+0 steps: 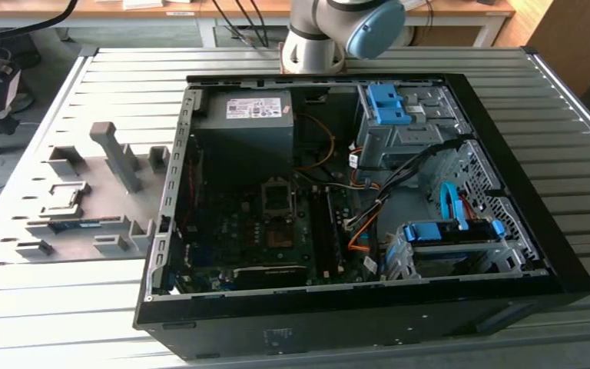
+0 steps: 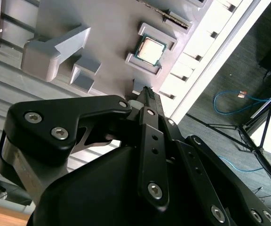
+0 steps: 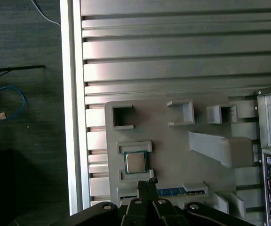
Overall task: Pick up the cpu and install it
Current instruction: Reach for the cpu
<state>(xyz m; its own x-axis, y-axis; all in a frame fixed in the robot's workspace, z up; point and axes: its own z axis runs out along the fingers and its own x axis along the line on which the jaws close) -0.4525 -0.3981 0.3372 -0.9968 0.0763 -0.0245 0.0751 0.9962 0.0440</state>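
Note:
The cpu (image 3: 135, 163) (image 2: 150, 51) is a small square chip with a silver-grey face. It lies flat in a square pocket of the grey holder plate (image 3: 173, 155) (image 2: 112, 28) (image 1: 80, 165). My gripper (image 3: 147, 181) (image 2: 146, 90) hangs well above the plate, close beside the cpu in both wrist views, its black fingertips pressed together and empty. The dark square socket (image 1: 277, 196) sits on the motherboard inside the open computer case (image 1: 377, 323).
A long green-blue memory stick (image 3: 178, 191) lies in a slot of the plate next to the cpu. A tall grey ramp block (image 3: 218, 147) (image 1: 117, 154) rises from the plate. The ribbed metal table (image 3: 173, 47) ends near the plate, with floor and cables beyond.

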